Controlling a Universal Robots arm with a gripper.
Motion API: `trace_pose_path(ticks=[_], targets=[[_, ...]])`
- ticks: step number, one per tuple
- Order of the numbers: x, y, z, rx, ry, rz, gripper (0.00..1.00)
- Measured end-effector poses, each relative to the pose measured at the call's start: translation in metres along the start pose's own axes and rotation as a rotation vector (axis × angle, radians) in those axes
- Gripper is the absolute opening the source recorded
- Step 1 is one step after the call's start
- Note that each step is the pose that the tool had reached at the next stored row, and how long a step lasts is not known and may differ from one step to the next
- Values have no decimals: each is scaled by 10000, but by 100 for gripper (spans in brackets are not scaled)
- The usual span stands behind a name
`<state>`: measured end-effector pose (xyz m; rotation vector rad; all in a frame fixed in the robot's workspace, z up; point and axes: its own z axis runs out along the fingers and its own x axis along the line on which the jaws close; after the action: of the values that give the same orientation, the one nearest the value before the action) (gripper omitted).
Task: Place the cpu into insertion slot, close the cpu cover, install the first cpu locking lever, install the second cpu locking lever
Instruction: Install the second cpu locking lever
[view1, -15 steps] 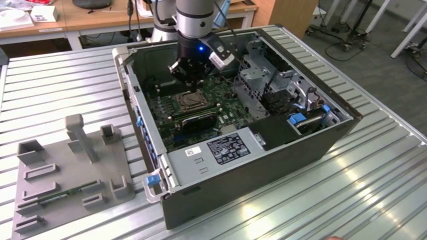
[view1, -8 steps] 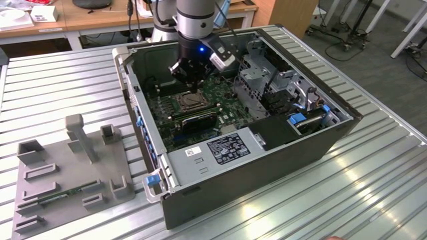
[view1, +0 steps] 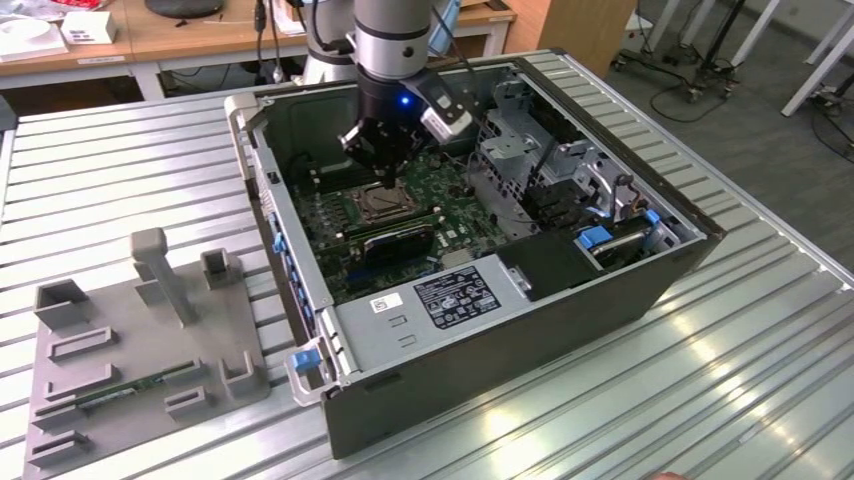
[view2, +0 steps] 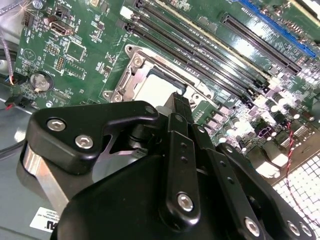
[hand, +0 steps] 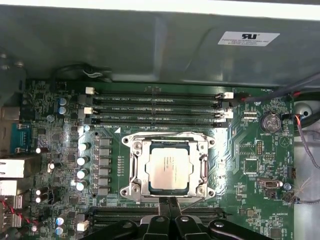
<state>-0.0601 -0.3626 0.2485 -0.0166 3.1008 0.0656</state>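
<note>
The cpu (hand: 169, 167), a flat square chip with a silvery top, lies in the insertion slot (view1: 380, 205) on the green board inside the open computer case. The cpu cover (hand: 137, 167), a silver frame, lies flat around the chip. In the second wrist view the cpu (view2: 157, 87) and its cover (view2: 129, 75) are partly hidden behind the black gripper body. My gripper (hand: 170, 201) hangs just above the slot's edge with its fingers pressed together and nothing between them. Its tip (view2: 179, 100) points at the frame's rim. In the exterior view the gripper (view1: 388, 182) stands directly over the slot.
Long black memory slots (hand: 155, 107) run beside the socket, with capacitors (hand: 82, 160) along another side. The case walls (view1: 267, 200), a drive cage (view1: 534, 150) and the power supply (view1: 441, 295) hem in the board. A grey fixture (view1: 134, 340) sits on the table at the exterior view's left.
</note>
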Motion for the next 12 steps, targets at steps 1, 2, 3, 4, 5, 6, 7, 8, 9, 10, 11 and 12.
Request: trace_pose_path(ticks=[1,2,3,4,5,6,7,8,9,10,11,12], targets=[[0,-4,0,1,0,0,11],[0,-7,-1,1,1,0,11],[0,-11,-1,1,1,0,11],[0,-14,-1,0,0,0,11],[0,-17,-1,0,0,0,11],[0,-20,-1,1,1,0,11],[0,-23,-1,1,1,0,11],[0,-26,-1,1,0,0,11],[0,-29,-2,1,1,0,11],[0,-32,-2,1,0,-1,11],[0,-35,-2,1,1,0,11],[0,-37,-2,0,0,0,11]])
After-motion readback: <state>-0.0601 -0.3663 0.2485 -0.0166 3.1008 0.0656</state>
